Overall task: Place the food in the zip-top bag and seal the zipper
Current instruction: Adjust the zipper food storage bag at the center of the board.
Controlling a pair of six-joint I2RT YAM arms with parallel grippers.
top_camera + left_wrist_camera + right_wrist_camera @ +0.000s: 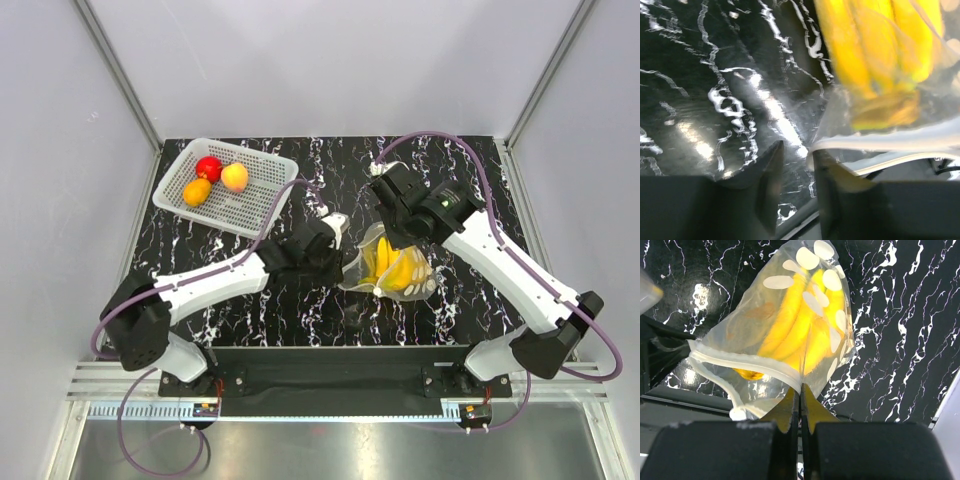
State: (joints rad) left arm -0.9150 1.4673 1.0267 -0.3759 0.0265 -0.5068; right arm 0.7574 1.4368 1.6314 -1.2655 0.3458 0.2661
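Top external shows the bag (362,272) with bananas (398,268) in the middle of the counter (340,170), well apart from every edge. My right hand (800,390) is pinched tight on its zipper (740,362). My left hand (796,150) is slightly agape, with the bag corner at 1 fingertip. 3 fruits (234,176) sit in the basket (262,205) at far left.

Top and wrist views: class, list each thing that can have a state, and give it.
Clear dotted zip-top bag: mouth open.
Press-seal zipper strip: unsealed.
Bunch of yellow bananas: in the bag.
Red round fruit: in the basket.
Orange round fruit: in the basket.
Yellow-pink round fruit: in the basket.
White perforated plastic basket: holding three fruits.
Right gripper: shut on the bag's edge.
Left gripper: nearly shut, at the bag's corner.
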